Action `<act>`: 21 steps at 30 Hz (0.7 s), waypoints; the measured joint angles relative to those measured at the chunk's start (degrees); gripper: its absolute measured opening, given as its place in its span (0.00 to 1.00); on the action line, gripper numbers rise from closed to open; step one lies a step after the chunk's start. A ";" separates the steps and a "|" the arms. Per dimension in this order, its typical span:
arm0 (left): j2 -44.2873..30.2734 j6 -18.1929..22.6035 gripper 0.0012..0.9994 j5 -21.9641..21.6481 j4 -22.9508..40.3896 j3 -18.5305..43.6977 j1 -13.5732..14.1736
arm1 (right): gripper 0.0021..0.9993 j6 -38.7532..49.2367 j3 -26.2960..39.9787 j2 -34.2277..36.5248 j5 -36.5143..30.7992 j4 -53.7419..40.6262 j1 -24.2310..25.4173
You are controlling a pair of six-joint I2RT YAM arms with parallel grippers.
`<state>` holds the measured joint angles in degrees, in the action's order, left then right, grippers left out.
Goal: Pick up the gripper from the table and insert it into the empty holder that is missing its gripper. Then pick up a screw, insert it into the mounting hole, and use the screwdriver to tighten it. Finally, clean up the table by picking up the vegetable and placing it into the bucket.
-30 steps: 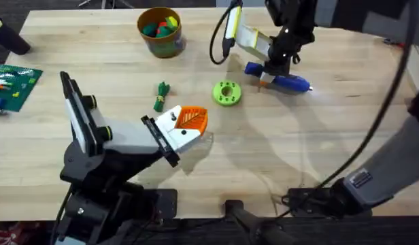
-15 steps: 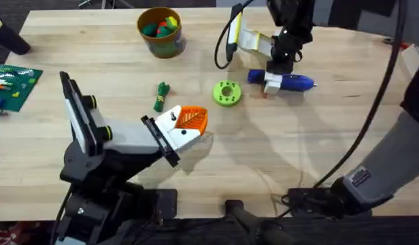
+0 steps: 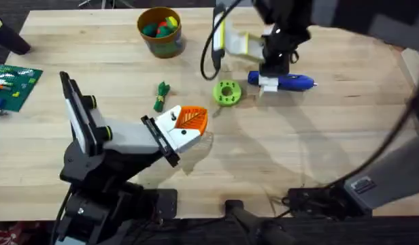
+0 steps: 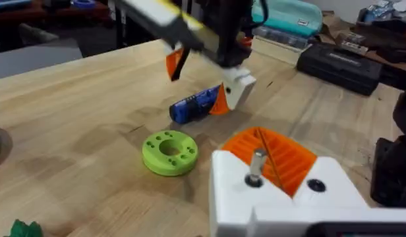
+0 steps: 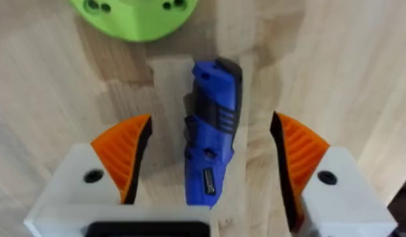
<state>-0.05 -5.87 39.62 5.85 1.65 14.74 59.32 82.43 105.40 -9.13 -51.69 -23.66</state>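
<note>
Orange gripper (image 3: 192, 119) sits seated in the white holder (image 3: 170, 134) near the desk's front edge. Right gripper (image 5: 208, 161), jaws wide and empty, straddles the screwdriver (image 3: 283, 82) toward the far edge. Tightening apparently outstanding. Vegetable (image 3: 160, 96) not yet in the bucket (image 3: 160, 30).

Overhead view: high above the table (image 3: 277, 156), looking down and forward, wide. Left wrist view: low and near the table top, facing down at a slant across it toward the green disc (image 4: 170, 153), with the screwdriver (image 4: 196, 105) beyond the disc. Right wrist view: close above the screwdriver (image 5: 209, 138), facing straight down. Shared by all three views: green disc (image 3: 226, 92) (image 5: 134, 13) and screwdriver (image 3: 284, 82).
</note>
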 joint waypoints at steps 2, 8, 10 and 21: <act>0.01 0.00 0.01 0.00 -0.02 0.00 0.00 | 0.99 -2.62 0.00 -2.61 1.23 0.00 0.01; -0.01 0.00 0.01 0.00 -0.01 0.01 0.00 | 0.99 -13.66 0.00 -9.71 3.20 0.11 -0.25; -0.01 0.00 0.01 0.00 -0.01 0.00 0.00 | 0.99 -17.41 0.00 -12.26 4.00 0.18 -0.87; 0.01 0.00 0.01 0.00 -0.02 0.00 0.00 | 1.00 -34.20 0.00 -23.85 6.72 -0.23 -9.48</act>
<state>-0.03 -5.87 39.62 5.82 1.65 14.74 25.12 82.43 81.55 -2.40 -51.92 -33.14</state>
